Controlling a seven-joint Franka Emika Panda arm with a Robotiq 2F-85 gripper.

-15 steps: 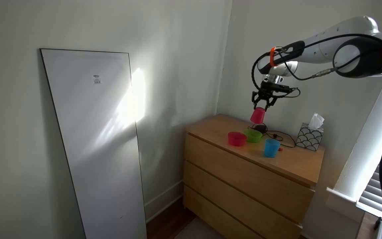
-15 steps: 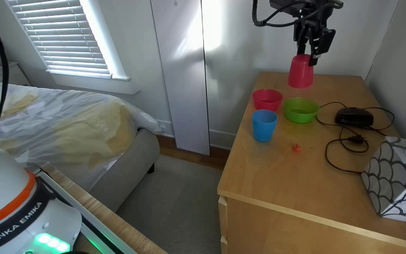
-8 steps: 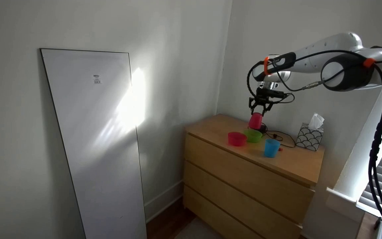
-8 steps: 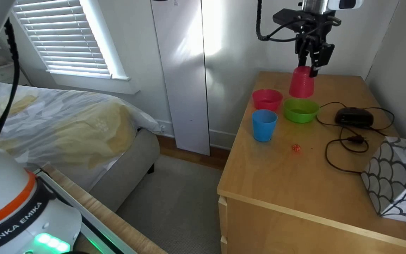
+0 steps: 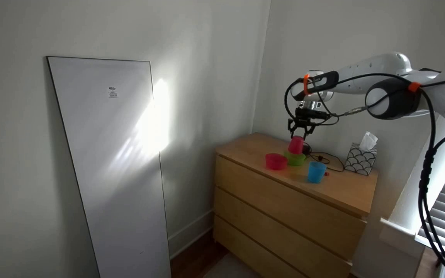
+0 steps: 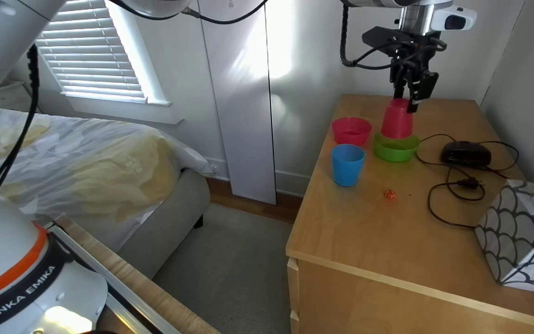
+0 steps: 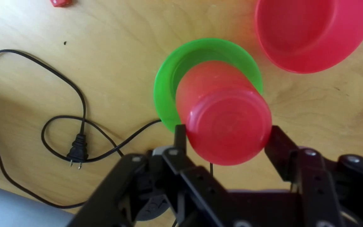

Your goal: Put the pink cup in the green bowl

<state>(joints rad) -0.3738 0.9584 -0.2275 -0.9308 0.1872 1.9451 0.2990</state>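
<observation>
Upper right of frame: pincer (image 6: pixel 405 103) pinches upturned pink cup (image 6: pixel 396 124) near base, over green bowl (image 6: pixel 396 152). Likely light, springy; base end best hold.

We are seeing a black gripper (image 7: pixel 227 135), a pink cup (image 6: pixel 396 123) verging on red, a bright green bowl (image 6: pixel 394 154), a deep pink bowl (image 6: pixel 350 137) and a sky-blue cup (image 6: pixel 347 168). We are noticing a wood-grained tan dresser (image 6: pixel 364 232), a small red item (image 6: pixel 389 194) flecked with pale dots, and a white tissue box (image 6: pixel 510 241) patterned with dark scallops. We are finding a white arm (image 5: pixel 381 67) with orange bands, and a white bedspread (image 6: pixel 132 162) with pale-yellow flowers.
</observation>
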